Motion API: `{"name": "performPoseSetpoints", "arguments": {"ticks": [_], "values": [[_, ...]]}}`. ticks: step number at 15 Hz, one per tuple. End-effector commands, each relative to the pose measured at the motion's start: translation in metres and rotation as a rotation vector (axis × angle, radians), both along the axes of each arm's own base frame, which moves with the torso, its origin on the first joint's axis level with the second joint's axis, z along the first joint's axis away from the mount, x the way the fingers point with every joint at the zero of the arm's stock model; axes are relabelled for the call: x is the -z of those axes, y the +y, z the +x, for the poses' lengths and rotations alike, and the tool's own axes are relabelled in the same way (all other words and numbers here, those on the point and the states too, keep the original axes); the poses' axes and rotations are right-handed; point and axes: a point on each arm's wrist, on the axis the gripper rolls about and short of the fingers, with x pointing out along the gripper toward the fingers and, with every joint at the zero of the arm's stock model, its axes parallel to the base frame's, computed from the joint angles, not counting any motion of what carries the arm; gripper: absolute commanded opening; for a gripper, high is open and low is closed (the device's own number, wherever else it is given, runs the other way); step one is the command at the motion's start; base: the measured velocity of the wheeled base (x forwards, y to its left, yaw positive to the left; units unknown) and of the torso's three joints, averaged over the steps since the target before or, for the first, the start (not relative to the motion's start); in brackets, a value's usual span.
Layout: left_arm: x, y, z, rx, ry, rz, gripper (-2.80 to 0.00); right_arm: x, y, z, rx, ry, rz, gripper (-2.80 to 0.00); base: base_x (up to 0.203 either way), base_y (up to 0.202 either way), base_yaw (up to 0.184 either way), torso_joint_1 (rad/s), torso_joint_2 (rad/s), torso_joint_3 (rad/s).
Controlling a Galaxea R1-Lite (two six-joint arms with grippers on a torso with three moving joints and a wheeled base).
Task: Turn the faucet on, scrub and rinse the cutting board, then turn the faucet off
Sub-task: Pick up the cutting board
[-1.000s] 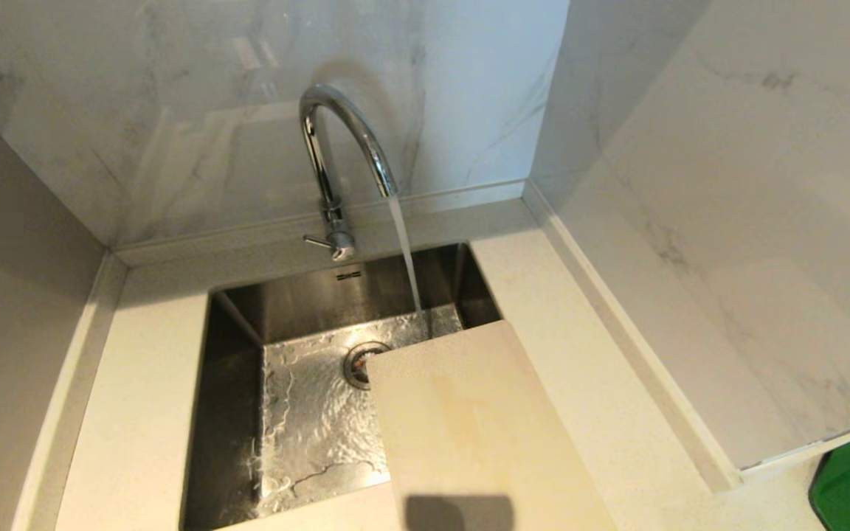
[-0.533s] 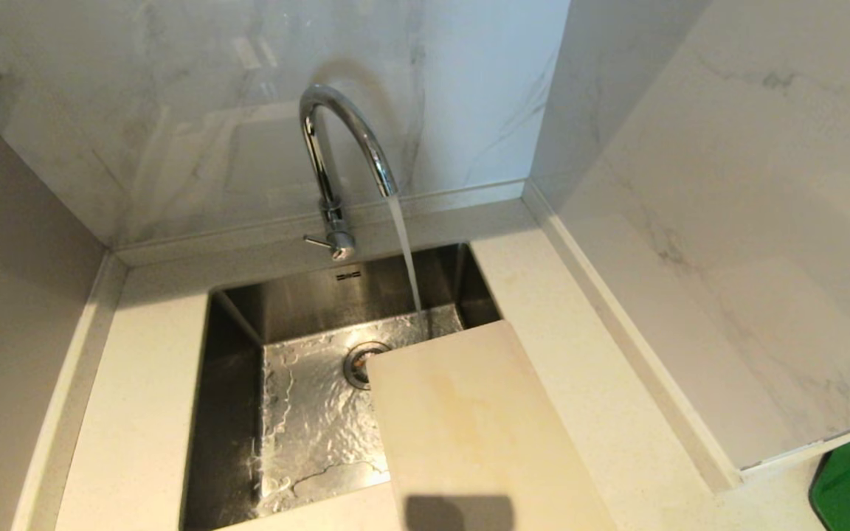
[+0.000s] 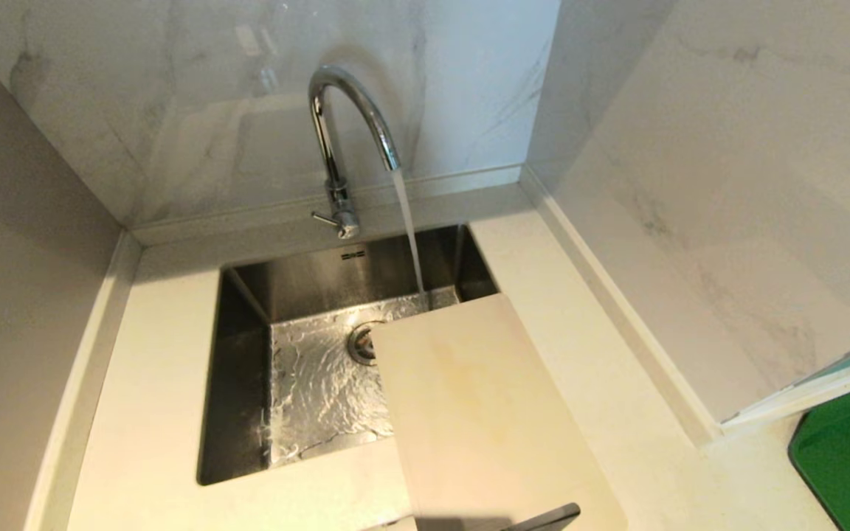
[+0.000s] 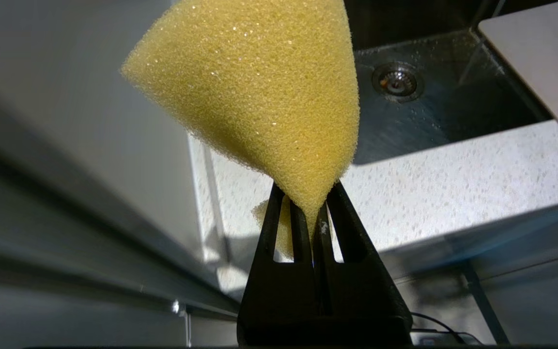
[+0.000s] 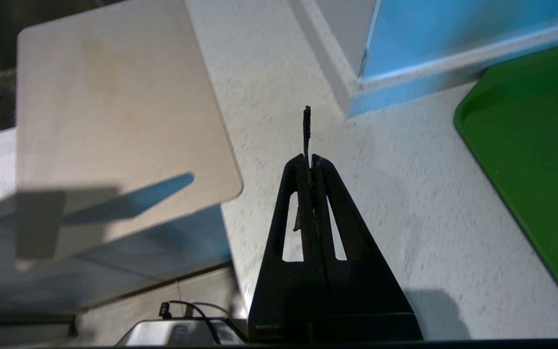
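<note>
The left tool [image 4: 315, 213] is pinched tight on a yellow sponge [image 4: 264, 97], which fans out past its fingertips; the right tool [image 5: 311, 162] is closed with nothing between its fingers. Both are held well up at the near edge of the counter [image 3: 152, 383], short of the sink [image 3: 322, 369]. The cutting board [image 3: 484, 413] lies ahead of both tools, flat, with its far end reaching out over the sink's right side and its near end overhanging the counter's front edge. Its long axis runs away from the robot, angled slightly to the left toward the faucet [image 3: 344, 125]. From the left tool the board lies forward and to the right, with the open basin and its drain [image 4: 397, 80] straight ahead. From the right tool the board [image 5: 114, 106] lies forward and to the left, with bare counter directly in front and a green tray [image 5: 535, 160] off to its right. The faucet is running, its stream falling into the basin just beyond the board's far edge, apparently not onto the board itself. The sponge-bearing left tool is the one that matters for scrubbing; I judge it must travel forward and across to the right to meet the board's stained face, stroking along that long axis. The right tool sits nearer the board's near end and could steady it.
</note>
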Motion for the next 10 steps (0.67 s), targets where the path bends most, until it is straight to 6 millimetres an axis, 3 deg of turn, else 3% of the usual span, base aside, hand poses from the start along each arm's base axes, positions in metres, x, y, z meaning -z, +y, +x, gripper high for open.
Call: {"name": "performPoseSetpoints", "arguments": {"ticks": [1,10], "values": [[0.0,0.0,-0.0001,-0.001,-0.002,0.0,-2.8,0.0004,0.0,0.0,0.0,0.0,0.0,-2.8,-0.241,0.0,0.044,0.002,0.0,0.002],[0.0001,0.0,-0.0001,-0.001,0.0,-0.003,-2.8,0.0004,0.0,0.0,0.0,0.0,0.0,-2.8,-0.186,0.0,-0.004,0.0,0.0,0.003]]}}
